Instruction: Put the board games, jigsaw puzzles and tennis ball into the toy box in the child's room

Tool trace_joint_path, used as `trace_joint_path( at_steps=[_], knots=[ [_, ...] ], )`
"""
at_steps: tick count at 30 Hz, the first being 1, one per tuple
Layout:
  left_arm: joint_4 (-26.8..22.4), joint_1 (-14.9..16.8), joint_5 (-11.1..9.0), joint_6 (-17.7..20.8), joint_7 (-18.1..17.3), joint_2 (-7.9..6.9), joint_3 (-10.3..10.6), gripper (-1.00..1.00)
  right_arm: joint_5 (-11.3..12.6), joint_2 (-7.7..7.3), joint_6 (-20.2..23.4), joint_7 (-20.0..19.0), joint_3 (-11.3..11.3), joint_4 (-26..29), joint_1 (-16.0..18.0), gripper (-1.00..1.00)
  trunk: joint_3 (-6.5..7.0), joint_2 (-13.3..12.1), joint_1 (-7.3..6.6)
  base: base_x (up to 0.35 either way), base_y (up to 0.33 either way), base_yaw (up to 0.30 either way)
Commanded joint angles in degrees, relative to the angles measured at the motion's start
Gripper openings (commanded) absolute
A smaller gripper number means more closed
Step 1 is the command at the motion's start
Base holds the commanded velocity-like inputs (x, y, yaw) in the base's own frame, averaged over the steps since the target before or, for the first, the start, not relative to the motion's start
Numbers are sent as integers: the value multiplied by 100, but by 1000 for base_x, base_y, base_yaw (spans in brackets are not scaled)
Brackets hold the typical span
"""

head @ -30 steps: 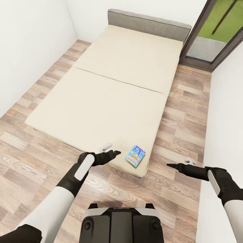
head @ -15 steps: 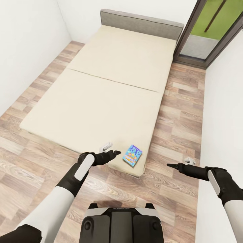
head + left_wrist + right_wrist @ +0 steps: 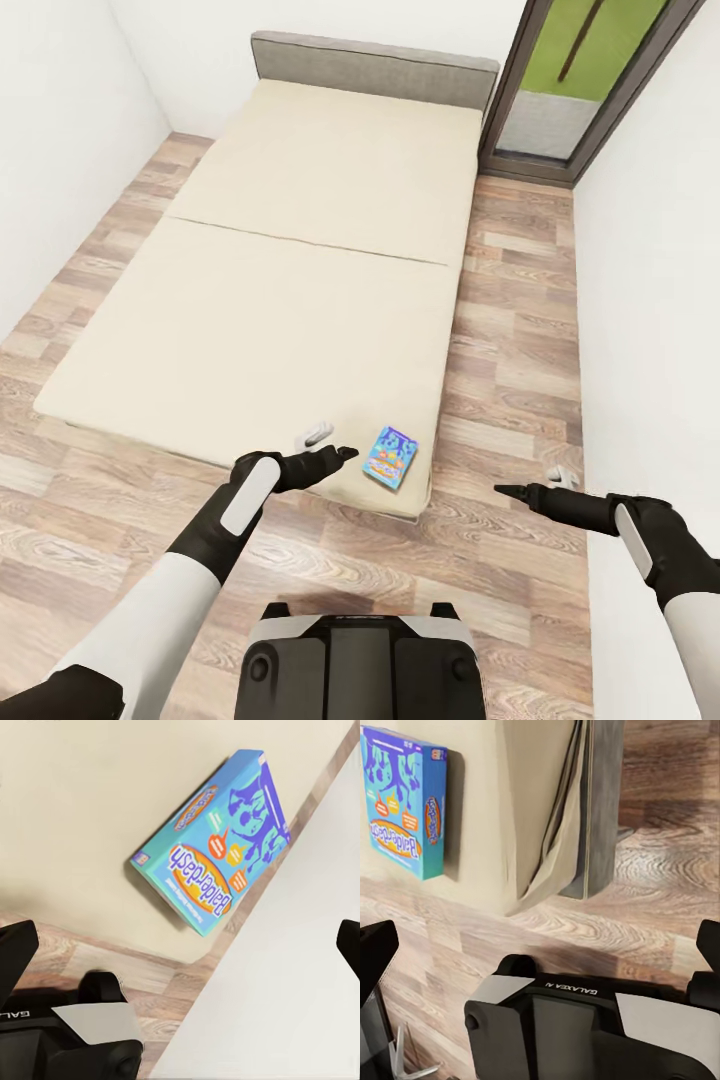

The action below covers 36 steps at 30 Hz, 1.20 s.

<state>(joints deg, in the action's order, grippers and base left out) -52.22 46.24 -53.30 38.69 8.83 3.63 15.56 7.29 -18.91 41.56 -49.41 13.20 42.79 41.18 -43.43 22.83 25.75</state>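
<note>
A small blue board game (image 3: 391, 457) lies flat on the near right corner of the bed (image 3: 300, 300), a wide beige mattress with a grey headboard (image 3: 375, 62). My left gripper (image 3: 345, 452) hovers just left of the box, level with the mattress edge, open and empty. Over the floor to the right of the bed, my right gripper (image 3: 505, 490) is also open and empty. The left wrist view has the blue board game (image 3: 210, 847) lying on the mattress near its edge. In the right wrist view the blue board game (image 3: 401, 799) lies beside the bed's corner (image 3: 547, 810).
White walls close in on both sides, the right one (image 3: 660, 300) near my right arm. A glass door (image 3: 590, 70) stands at the far right. Small white parts of my grippers show beside them. Wood floor surrounds the bed.
The whole picture has shifted as the camera moved: the bed now sits lower and more to the left. Both arms hold the same pose and the blue box lies where it was.
</note>
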Motion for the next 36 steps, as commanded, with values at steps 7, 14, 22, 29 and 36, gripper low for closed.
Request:
trace_joint_path(
  at_steps=[7,14,22,29,36],
  knots=[
    [-8,0,-64,9,53,3,9,100,18,-2,37,-8,12,1,4,100,-6,9,3,4,266,-276],
    [-8,0,-66,7,56,3,10,100,21,-9,37,-8,15,1,4,100,-6,9,3,6,122,-218],
    [-8,0,-61,7,57,1,9,100,25,-14,37,-8,15,1,4,100,-6,9,3,2,33,-67],
    [-1,-4,-58,4,57,10,21,100,24,-16,37,-8,15,1,4,100,-6,9,3,4,7,-15],
    [5,-13,68,-17,60,14,21,100,26,-16,37,-8,16,1,4,100,-6,9,3,125,2,-3]
  ],
)
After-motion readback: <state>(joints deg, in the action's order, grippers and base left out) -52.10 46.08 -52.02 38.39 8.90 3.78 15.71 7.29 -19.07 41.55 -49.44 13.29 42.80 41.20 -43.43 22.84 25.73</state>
